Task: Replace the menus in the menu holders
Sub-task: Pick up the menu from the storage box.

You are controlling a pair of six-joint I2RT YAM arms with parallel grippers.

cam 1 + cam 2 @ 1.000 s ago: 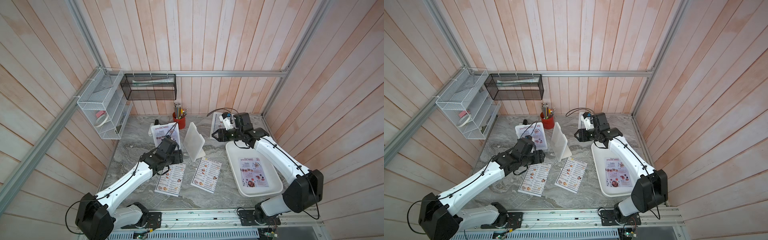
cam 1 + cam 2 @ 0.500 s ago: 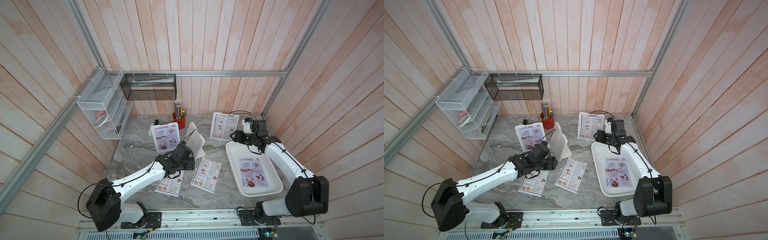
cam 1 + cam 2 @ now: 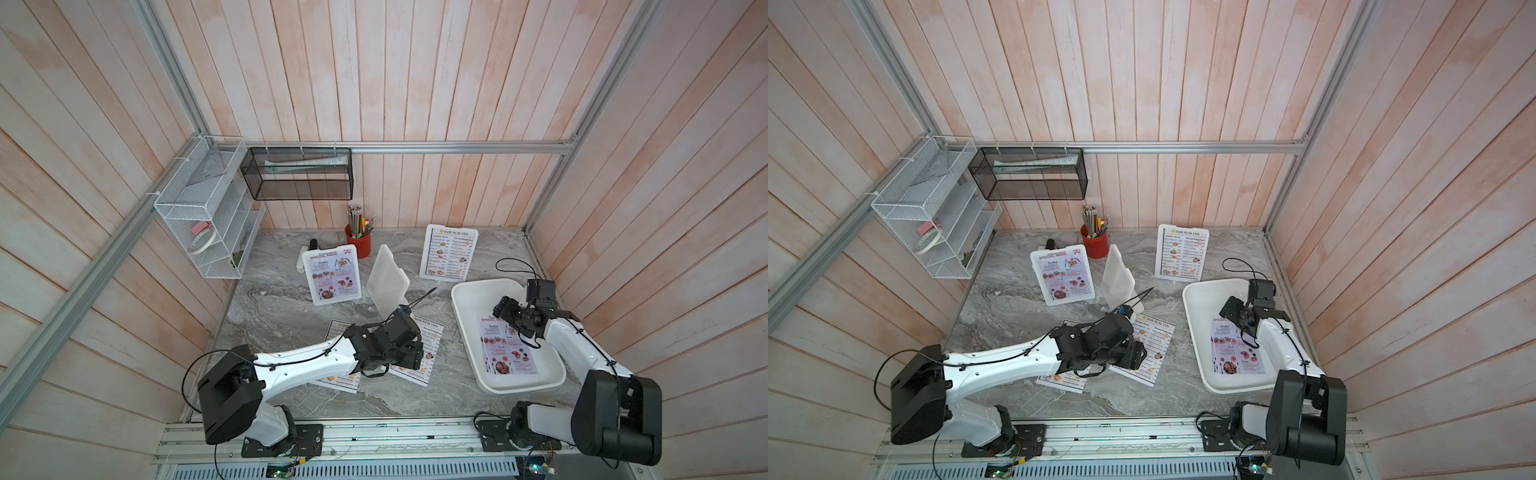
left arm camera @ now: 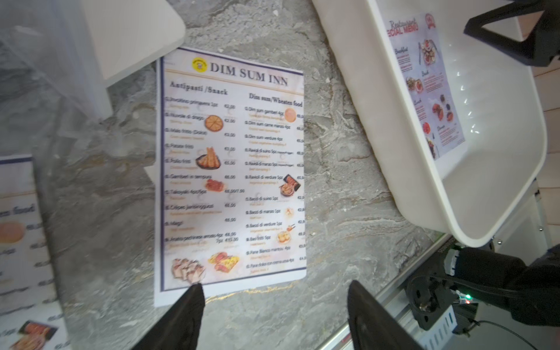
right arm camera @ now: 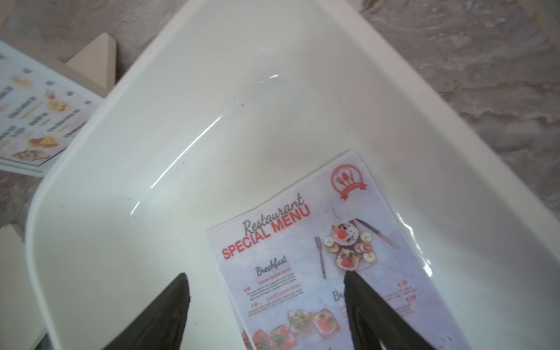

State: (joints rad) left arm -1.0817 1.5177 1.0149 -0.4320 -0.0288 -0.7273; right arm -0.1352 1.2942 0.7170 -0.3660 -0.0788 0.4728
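A white sheet headed "DIM SUM INN" lies flat on the grey marbled counter, just ahead of the left tool, whose jaws stand apart and empty. A second sheet of the same kind lies beside that tool. Under the right tool, also spread and holding nothing, a lilac sheet rests in a white tray. Beyond both tools stand a holder with a lilac sheet, an empty holder and a holder with a white sheet. Pale wooden plank walls close in the room.
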